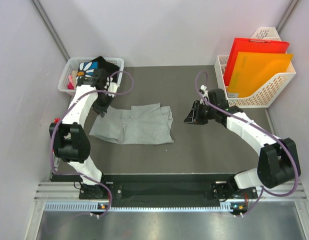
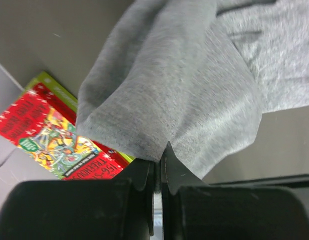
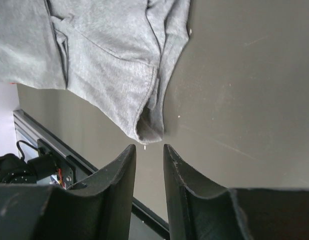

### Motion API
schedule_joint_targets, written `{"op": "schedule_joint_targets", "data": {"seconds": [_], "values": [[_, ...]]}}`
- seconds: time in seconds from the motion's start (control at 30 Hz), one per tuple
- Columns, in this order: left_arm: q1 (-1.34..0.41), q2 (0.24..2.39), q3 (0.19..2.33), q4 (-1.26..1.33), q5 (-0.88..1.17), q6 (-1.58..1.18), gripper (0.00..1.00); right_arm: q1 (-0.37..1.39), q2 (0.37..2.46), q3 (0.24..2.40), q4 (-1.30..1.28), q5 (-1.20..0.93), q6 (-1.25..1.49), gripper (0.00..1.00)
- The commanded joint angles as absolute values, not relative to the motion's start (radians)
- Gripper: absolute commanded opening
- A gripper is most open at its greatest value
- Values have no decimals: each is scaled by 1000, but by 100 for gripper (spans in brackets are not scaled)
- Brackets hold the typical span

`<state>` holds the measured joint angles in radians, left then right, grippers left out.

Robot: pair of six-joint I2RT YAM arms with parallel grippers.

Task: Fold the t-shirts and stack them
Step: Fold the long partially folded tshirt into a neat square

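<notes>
An edge of the grey t-shirt point(image 2: 184, 90) is pinched in the closed left end effector point(image 2: 158, 156), while the right end effector point(image 3: 149, 148) is held slightly parted and empty, the shirt's hem lying just ahead of it on the surface point(image 3: 244, 75).

Grey tee point(image 1: 136, 124) is plain light heather-grey. Black tee point(image 1: 105, 64) has white daisy on blue print, sits in white lattice basket point(image 1: 64, 81). Packet point(image 2: 49, 135) is red w/ multicolour pattern, green edge. Red folder point(image 1: 254, 49), orange folder point(image 1: 259, 72) — white lattice rack point(image 1: 274, 92). Tabletop point(image 1: 194, 150) — dark grey.
</notes>
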<state>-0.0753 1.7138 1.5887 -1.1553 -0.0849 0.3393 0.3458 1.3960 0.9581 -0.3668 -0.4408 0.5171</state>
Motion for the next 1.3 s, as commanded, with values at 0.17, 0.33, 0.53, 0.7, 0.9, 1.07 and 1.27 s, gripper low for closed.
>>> {"op": "schedule_joint_targets", "data": {"seconds": [0.17, 0.33, 0.53, 0.7, 0.9, 1.07, 1.27], "values": [[-100, 1749, 1607, -1187, -98, 336, 2, 336, 1305, 937, -359, -449, 499, 29], [-205, 1764, 1672, -1213, -147, 282, 2, 336, 1301, 923, -353, -454, 502, 29], [-376, 1819, 1698, -1209, -369, 158, 0, 337, 1275, 911, -357, -453, 500, 30], [-483, 1928, 1769, -1259, -439, 20, 0, 333, 1261, 900, -362, -453, 499, 30], [-564, 2045, 1879, -1242, -521, -115, 0, 333, 1239, 884, -367, -454, 499, 29], [-640, 2161, 2018, -1250, -617, -161, 0, 331, 1218, 870, -377, -448, 500, 29], [-727, 2290, 2109, -1261, -677, -224, 0, 331, 1200, 861, -385, -443, 508, 29]]}}
